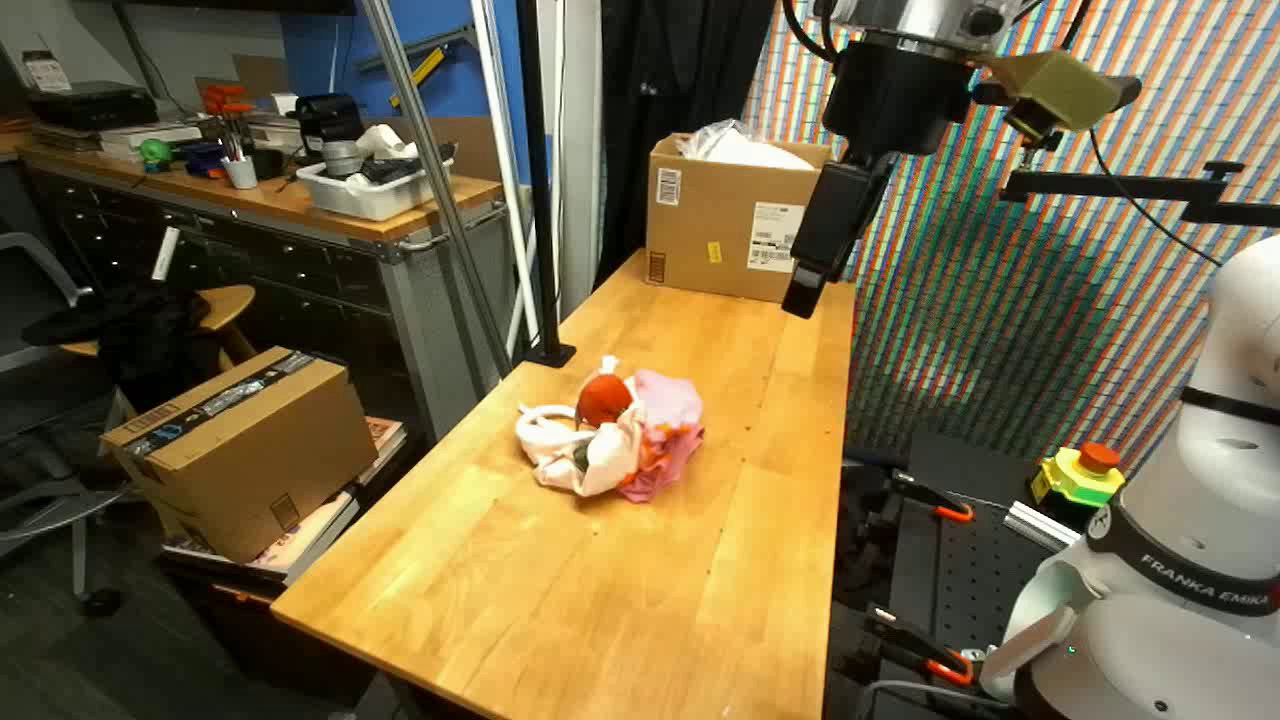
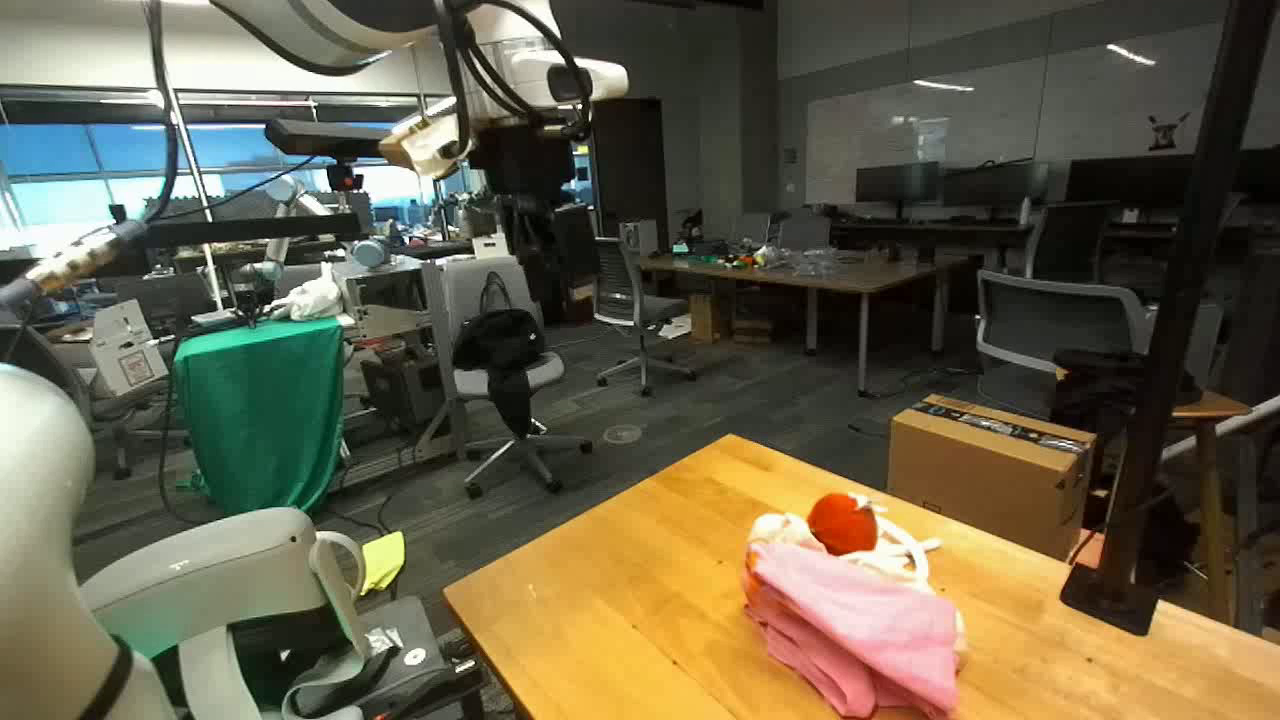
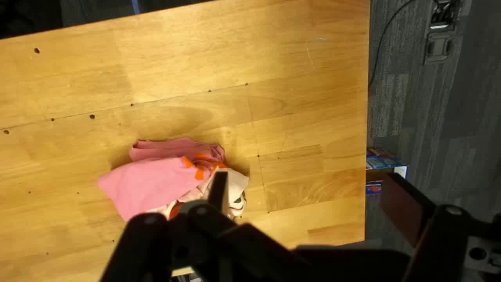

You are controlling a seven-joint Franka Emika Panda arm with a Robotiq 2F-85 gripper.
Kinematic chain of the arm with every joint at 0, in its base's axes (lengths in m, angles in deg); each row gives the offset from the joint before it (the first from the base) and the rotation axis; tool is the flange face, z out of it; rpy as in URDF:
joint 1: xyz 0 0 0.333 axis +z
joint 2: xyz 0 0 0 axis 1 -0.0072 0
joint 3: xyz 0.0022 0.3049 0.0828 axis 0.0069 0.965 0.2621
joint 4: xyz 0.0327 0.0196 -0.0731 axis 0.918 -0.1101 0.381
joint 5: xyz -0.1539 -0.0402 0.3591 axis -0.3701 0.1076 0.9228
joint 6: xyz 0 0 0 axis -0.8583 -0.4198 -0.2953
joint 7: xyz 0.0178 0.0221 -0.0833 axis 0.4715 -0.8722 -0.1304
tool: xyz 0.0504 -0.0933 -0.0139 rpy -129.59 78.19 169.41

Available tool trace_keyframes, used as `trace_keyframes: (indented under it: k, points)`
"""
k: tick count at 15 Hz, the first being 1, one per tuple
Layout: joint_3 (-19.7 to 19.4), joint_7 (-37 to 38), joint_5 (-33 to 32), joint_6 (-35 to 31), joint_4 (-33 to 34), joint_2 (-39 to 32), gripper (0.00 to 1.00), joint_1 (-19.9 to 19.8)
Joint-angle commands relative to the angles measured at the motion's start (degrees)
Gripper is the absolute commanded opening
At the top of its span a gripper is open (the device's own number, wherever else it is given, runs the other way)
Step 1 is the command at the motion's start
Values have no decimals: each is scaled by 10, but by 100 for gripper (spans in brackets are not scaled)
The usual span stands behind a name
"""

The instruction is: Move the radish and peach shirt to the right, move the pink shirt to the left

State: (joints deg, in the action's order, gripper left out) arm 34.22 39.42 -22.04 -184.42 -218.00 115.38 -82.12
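gripper is spread wide, nothing grasped. on table, nearer the edge opposite arm, radish is cradled in peach shirt, pink shirt touching the latter; rolling is probably prevented by folds.

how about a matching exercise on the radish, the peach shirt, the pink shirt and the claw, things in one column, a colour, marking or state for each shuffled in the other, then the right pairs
Things
1. radish
2. peach shirt
3. pink shirt
4. claw

Colour, marking or state
A. pale cream cloth
B. open, holding nothing
C. shows orange patches in the wrist view
D. round and red

Right pairs: 1-D, 2-A, 3-C, 4-B
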Motion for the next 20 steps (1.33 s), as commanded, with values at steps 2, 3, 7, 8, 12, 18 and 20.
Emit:
trace_keyframes:
  k: [2,3,7,8,12,18,20]
  points:
    - [-1,0,-1,2,4,1,100,0]
    - [-1,0,-1,2,4,2,100,0]
    - [1,-5,-30,12,27,-28,100,-12]
    - [-3,-10,-41,19,45,-48,100,-18]
    - [-17,-27,-64,54,117,-124,100,-29]
    - [-44,-82,-75,89,244,-251,100,-31]
    - [-51,-102,-85,89,280,-292,100,-33]
